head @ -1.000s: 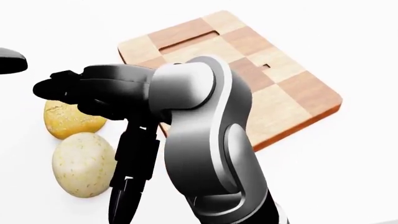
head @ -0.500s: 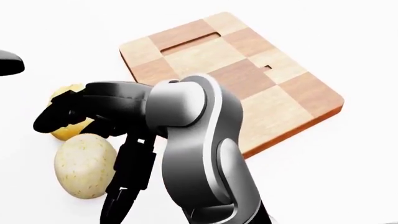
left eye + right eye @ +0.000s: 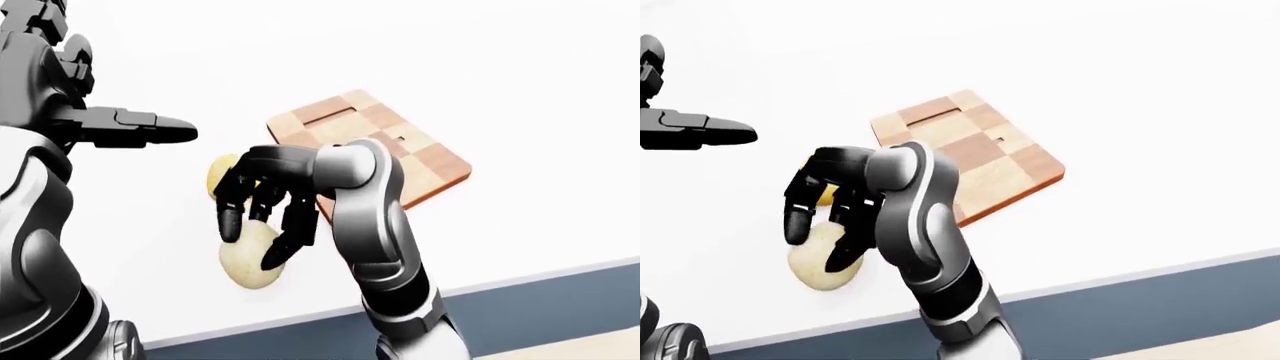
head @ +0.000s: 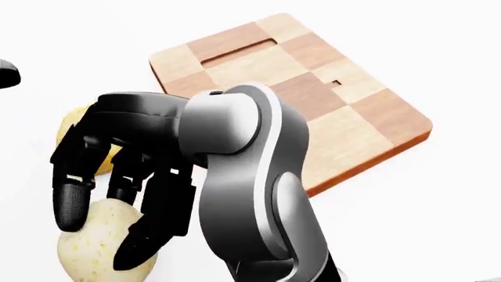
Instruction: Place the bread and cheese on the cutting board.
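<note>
The cutting board (image 4: 298,88) lies bare, reachable over open white counter (image 4: 439,223) on its right.

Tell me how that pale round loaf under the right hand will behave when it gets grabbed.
The pale loaf looks smooth and domed, so it may roll or scoot on the white counter. The right hand has open fingers over it; a wide wrap probably holds better. It looks rigid, likely light.

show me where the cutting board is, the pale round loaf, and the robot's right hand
cutting board (image 4: 352,126): head view, bare checkered top, right of the arm.
pale round loaf (image 3: 245,262): left-eye view, lower exposed side.
right hand (image 4: 106,202): head view, between the down-pointing fingertips.
</note>
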{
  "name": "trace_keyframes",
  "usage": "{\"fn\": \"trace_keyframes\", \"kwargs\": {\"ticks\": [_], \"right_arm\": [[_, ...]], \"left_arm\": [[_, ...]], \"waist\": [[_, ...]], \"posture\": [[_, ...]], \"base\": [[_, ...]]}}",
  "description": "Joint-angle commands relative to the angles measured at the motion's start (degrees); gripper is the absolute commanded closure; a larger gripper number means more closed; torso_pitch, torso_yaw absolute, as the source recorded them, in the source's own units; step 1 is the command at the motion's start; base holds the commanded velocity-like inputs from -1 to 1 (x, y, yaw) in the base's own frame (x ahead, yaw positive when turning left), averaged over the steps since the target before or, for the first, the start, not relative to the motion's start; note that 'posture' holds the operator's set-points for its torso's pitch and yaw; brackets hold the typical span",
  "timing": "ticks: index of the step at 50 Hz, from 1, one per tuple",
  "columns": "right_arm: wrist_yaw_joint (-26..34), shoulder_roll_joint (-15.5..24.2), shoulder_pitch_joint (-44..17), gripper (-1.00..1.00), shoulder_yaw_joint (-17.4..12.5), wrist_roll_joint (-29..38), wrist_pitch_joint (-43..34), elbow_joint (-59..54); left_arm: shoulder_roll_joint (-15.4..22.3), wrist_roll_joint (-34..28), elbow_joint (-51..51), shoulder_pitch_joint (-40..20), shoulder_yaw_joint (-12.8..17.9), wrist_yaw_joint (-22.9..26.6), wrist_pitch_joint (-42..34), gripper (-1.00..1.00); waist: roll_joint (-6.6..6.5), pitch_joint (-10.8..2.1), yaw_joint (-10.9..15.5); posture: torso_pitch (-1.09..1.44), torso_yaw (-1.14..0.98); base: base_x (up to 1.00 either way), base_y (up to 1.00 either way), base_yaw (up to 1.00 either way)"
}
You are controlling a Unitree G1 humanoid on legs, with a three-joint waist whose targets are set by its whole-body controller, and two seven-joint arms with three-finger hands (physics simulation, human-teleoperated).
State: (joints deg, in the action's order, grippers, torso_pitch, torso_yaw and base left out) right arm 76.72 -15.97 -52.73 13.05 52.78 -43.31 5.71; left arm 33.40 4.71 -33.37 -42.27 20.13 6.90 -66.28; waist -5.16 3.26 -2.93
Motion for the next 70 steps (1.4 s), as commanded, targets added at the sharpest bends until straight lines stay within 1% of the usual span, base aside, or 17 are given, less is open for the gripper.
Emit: {"fn": "trace_keyframes", "kwargs": {"ticks": [1, 5, 9, 13, 18, 19, 21, 24, 26, 31, 39, 47, 49, 53, 55, 59, 70], "right_arm": [[-0.40, -0.24, -3.62, 0.65, -0.84, 0.16, -0.16, 2.49], [0.60, 0.13, -5.70, 0.80, -1.01, 0.75, -1.40, 3.98], [1.38, 0.37, -7.06, 0.89, -1.17, 1.24, -2.41, 5.04], [0.61, 1.44, -10.23, 1.00, -3.01, 0.51, -2.44, 4.06], [-4.85, 6.29, -15.41, 1.00, -6.38, -3.63, 0.36, -1.58], [-5.52, 8.24, -17.94, 1.00, -7.79, -5.10, 1.05, -4.26], [-8.66, 10.27, -18.40, 1.00, -8.40, -7.33, 3.19, -6.93], [-12.62, 15.12, -23.34, 1.00, -11.02, -11.83, 6.66, -15.70], [-16.23, 17.42, -24.12, 1.00, -11.67, -14.14, 9.72, -20.82], [-24.87, 23.68, -30.27, 1.00, -13.35, -17.71, 18.32, -37.56], [-35.17, 28.50, -33.89, 1.00, -13.86, -18.72, 27.50, -55.49], [-40.78, 31.24, -34.99, 1.00, -14.18, -18.12, 32.63, -65.09], [-43.58, 32.07, -35.26, 1.00, -13.96, -17.13, 34.32, -67.62], [-45.95, 32.66, -35.60, 1.00, -14.44, -17.03, 35.29, -70.07], [-47.25, 33.22, -35.56, 1.00, -13.86, -15.93, 36.49, -71.20], [-48.05, 34.02, -35.42, 1.00, -13.19, -13.79, 38.10, -72.31], [-48.53, 34.24, -34.93, 1.00, -13.50, -11.36, 39.25, -72.70]], "left_arm": [[0.95, -0.29, -0.90, -1.58, 0.79, -0.38, 1.49, -1.00], [1.05, -0.15, -1.17, -1.33, 0.92, -0.40, 1.40, -1.00], [1.13, -0.05, -1.15, -1.36, 0.87, -0.46, 1.40, -1.00], [1.24, 0.05, -1.48, -1.19, 1.09, -0.42, 1.16, -1.00], [1.18, 0.08, -1.76, -0.87, 1.15, -0.45, 1.15, -1.00], [1.18, 0.12, -1.80, -0.93, 1.19, -0.46, 1.07, -1.00], [1.19, 0.14, -1.86, -0.82, 1.21, -0.47, 1.06, -1.00], [1.24, 0.15, -1.80, -0.83, 1.26, -0.51, 1.05, -1.00], [1.14, 0.17, -1.82, -0.83, 1.15, -0.56, 1.08, -1.00], [1.15, 0.07, -1.69, -0.71, 1.06, -0.59, 1.29, -1.00], [1.07, 0.02, -1.99, -0.66, 1.14, -0.50, 0.96, -1.00], [1.05, -0.08, -1.93, -0.61, 1.05, -0.51, 0.98, -1.00], [1.27, -0.07, -1.54, -1.19, 0.85, -0.41, 0.94, -1.00], [1.63, -0.05, -1.17, -1.72, 0.89, -0.20, 0.85, -1.00], [1.56, -0.10, -0.84, -2.01, 0.59, -0.27, 1.01, -1.00], [1.53, -0.17, -0.75, -2.06, 0.57, -0.18, 1.12, -1.00], [1.35, -0.32, -1.35, -1.63, 0.72, -0.05, 0.81, -1.00]], "waist": [[-0.45, -1.58, -0.07], [-0.45, -1.44, -0.08], [-0.46, -1.35, -0.13], [-0.48, -1.30, -0.16], [-0.40, -1.21, -0.14], [-0.34, -1.21, -0.11], [-0.23, -1.23, -0.10], [-0.03, -1.24, -0.07], [0.08, -1.33, -0.07], [0.38, -1.42, 0.04], [0.78, -1.59, 0.23], [1.20, -1.51, 0.60], [1.33, -1.51, 0.69], [1.58, -1.52, 0.93], [1.71, -1.47, 1.04], [1.92, -1.44, 1.29], [2.31, -1.37, 1.63]], "posture": [[0.00, 0.00], [0.00, 0.00], [0.00, 0.00], [0.00, 0.00], [0.00, 0.00], [0.00, 0.00], [0.00, 0.00], [0.00, 0.00], [0.00, 0.00], [0.00, 0.00], [0.00, 0.00], [0.00, 0.00], [0.00, 0.00], [0.00, 0.00], [0.00, 0.00], [0.00, 0.00], [0.00, 0.00]], "base": [[0.00, 0.00, 0.00], [0.00, 0.00, 0.00], [0.00, 0.00, 0.00], [0.00, 0.00, 0.00], [0.00, 0.00, 0.00], [0.00, 0.00, 0.00], [0.00, 0.00, 0.00], [0.00, 0.00, 0.00], [0.00, 0.00, 0.00], [0.00, 0.00, 0.00], [0.00, 0.00, 0.00], [0.00, 0.00, 0.00], [0.00, 0.00, 0.00], [0.00, 0.00, 0.00], [0.00, 0.00, 0.00], [0.00, 0.00, 0.00], [0.00, 0.00, 0.00]]}}
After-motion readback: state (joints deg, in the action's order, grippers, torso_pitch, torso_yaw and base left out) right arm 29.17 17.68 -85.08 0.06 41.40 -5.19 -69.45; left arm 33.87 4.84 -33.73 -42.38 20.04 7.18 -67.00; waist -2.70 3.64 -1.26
